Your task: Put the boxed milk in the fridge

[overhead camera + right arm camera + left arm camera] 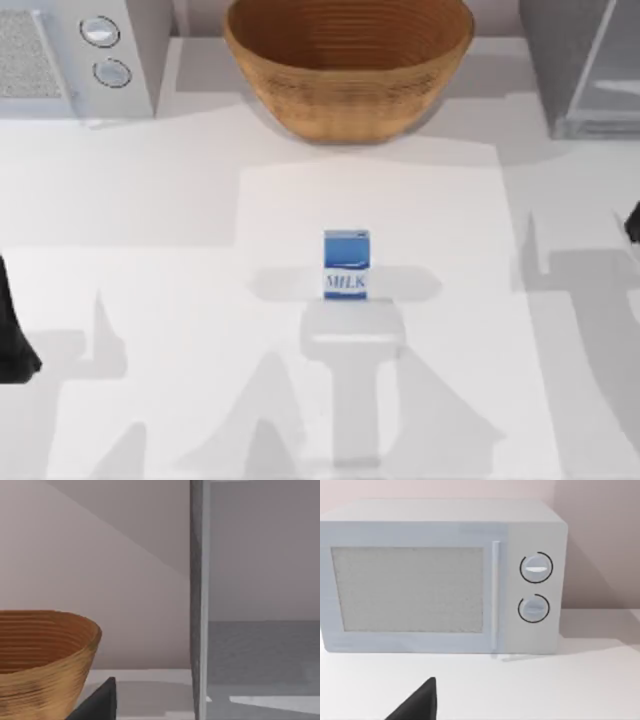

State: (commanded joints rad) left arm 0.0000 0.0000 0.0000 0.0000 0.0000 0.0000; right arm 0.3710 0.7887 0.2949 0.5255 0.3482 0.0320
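The boxed milk (346, 264) stands upright in the middle of the table, blue on top with a white band reading "MILK". The fridge (560, 60), a grey cabinet with a pale glassy panel (610, 70), stands at the back right; the right wrist view shows its grey front edge (199, 600) close up. My left gripper (12, 345) is a dark shape at the table's left edge, far from the carton. At the right edge my right gripper (632, 222) sits just in front of the fridge. Neither touches the milk.
A large woven basket (348, 70) stands at the back centre, behind the milk, and its side (40, 655) shows in the right wrist view. A light grey microwave with two round knobs (60, 55) occupies the back left, facing the left wrist camera (440, 580).
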